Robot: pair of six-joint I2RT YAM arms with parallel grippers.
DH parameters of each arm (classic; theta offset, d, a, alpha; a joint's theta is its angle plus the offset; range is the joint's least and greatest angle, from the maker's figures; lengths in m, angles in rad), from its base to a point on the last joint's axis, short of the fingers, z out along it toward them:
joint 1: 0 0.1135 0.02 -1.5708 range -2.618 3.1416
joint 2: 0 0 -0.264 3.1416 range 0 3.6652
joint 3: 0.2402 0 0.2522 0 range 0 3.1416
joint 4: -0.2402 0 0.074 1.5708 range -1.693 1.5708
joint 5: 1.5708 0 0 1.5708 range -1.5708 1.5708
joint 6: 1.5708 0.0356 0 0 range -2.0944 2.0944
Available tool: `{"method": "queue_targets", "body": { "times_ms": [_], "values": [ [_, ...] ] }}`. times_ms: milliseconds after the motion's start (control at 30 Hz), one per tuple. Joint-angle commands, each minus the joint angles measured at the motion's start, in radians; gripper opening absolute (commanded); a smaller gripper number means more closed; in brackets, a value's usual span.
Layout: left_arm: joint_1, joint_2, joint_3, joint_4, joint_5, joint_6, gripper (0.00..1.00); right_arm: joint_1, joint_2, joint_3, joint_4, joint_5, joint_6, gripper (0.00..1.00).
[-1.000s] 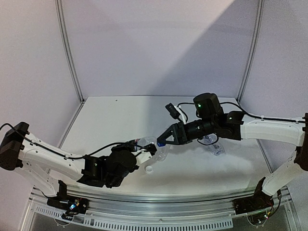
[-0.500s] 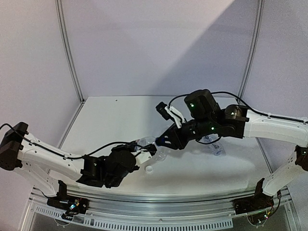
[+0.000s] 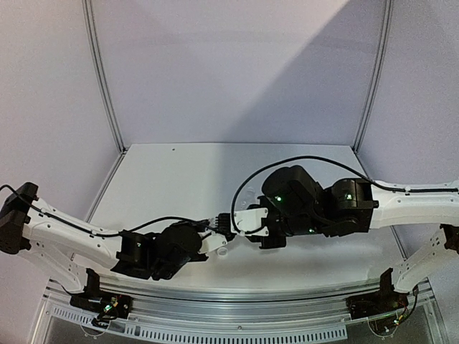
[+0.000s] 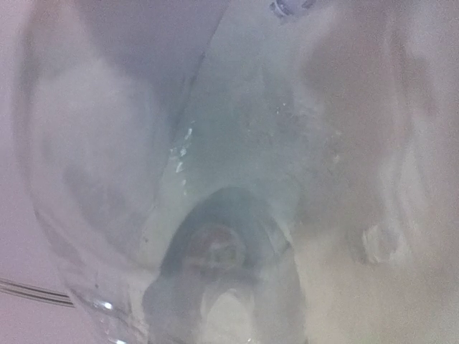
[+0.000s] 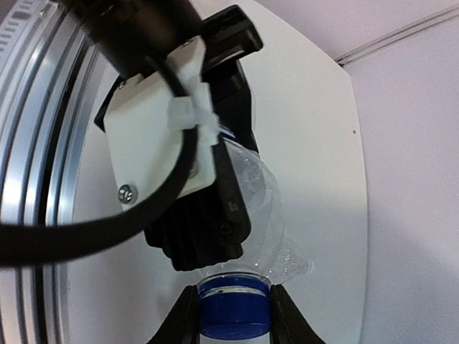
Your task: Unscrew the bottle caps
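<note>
A clear bottle (image 5: 264,204) is held off the table between my two arms, its neck pointing at the right wrist camera. My right gripper (image 5: 234,321) is shut on its blue bottle cap (image 5: 234,315), one finger on each side. The left gripper's black finger (image 5: 228,190) lies along the bottle's side and the gripper is shut on the body. In the left wrist view the bottle (image 4: 215,143) fills the frame as a blur and hides the fingers. From above, my left gripper (image 3: 215,241) and right gripper (image 3: 234,223) meet near the table's front centre and cover the bottle.
The white table (image 3: 186,179) is boxed in by pale walls with metal corner posts (image 3: 104,79). An aluminium rail (image 3: 237,295) runs along the near edge. A black cable (image 3: 301,159) loops above the right wrist.
My right wrist has rolled over and moved left and down to the bottle neck, and its jaws have closed on the blue cap. The left gripper has sunk slightly with the bottle.
</note>
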Motion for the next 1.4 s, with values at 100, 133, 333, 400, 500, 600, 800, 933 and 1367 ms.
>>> {"method": "queue_targets", "body": {
  "times_ms": [100,133,333,400,500,600,800,933,1367],
  "values": [
    [-0.006,-0.034,0.021,0.004,0.025,-0.054,0.0,0.056,-0.038,-0.121,0.126,0.238,-0.315,0.37],
    [-0.006,-0.034,0.021,0.004,0.024,-0.054,0.0,0.056,-0.04,-0.128,0.139,0.239,-0.315,0.4],
    [-0.006,-0.039,0.019,0.005,0.018,-0.056,0.0,0.056,-0.12,-0.142,0.179,0.045,-0.186,0.56],
    [-0.006,-0.044,0.018,0.005,0.018,-0.058,0.0,0.055,-0.176,-0.157,0.208,-0.019,-0.107,0.69],
    [-0.006,-0.051,0.017,0.007,0.018,-0.06,0.0,0.055,-0.271,-0.177,0.244,-0.091,-0.023,0.81],
    [-0.006,-0.06,0.014,0.012,0.018,-0.064,0.0,0.054,-0.351,-0.179,0.279,-0.087,0.116,0.96],
    [-0.006,-0.075,0.007,0.026,-0.007,-0.064,0.0,-0.099,-0.33,-0.02,0.098,-0.029,0.668,0.95],
    [-0.006,-0.066,0.003,0.045,-0.051,-0.04,0.0,-0.156,-0.252,0.02,-0.018,-0.041,0.897,0.89],
    [-0.006,0.033,0.017,0.064,-0.149,0.027,0.0,-0.296,-0.063,0.039,-0.01,-0.526,1.194,0.82]
  ]
}}
